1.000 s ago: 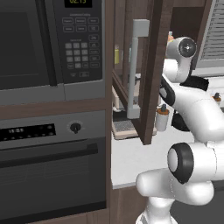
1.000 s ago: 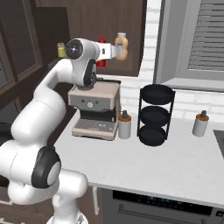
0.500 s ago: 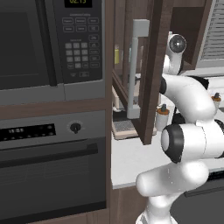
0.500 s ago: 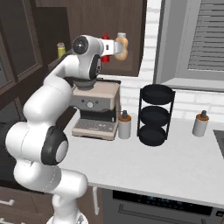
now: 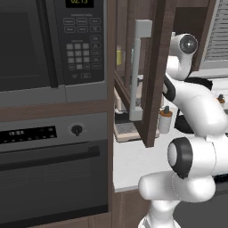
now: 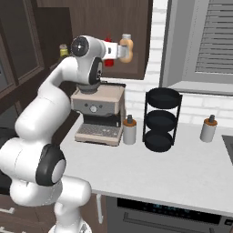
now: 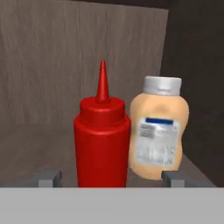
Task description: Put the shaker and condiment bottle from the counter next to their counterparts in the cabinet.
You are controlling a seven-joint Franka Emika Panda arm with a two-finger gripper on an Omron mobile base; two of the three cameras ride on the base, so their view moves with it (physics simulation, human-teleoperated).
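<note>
**Red bottle on the cabinet shelf beside the amber bottle**

The red bottle (image 7: 102, 140) stands upright on the wooden shelf of the cabinet (image 6: 136, 27), its narrow nozzle pointing straight up. Just to its right in the hand view sits the amber bottle (image 7: 159, 133) with a pale cap; the two look to be touching or nearly so. The amber bottle carries a white label with a dark blue bar across the top, but the print below is too blurred to read.

The gripper (image 7: 107, 177) is open wide: its two grey fingertips (image 7: 47, 178) sit low on either side of the bottles, well apart, gripping nothing. In the right base view the gripper (image 6: 119, 49) reaches into the cabinet above the coffee machine (image 6: 98, 113).

On the counter (image 6: 182, 168) stand two white canisters (image 6: 129, 132) and a black tiered rack (image 6: 160, 120). The microwave (image 5: 53, 44) display shows yellow digits, too cropped to read reliably.
</note>
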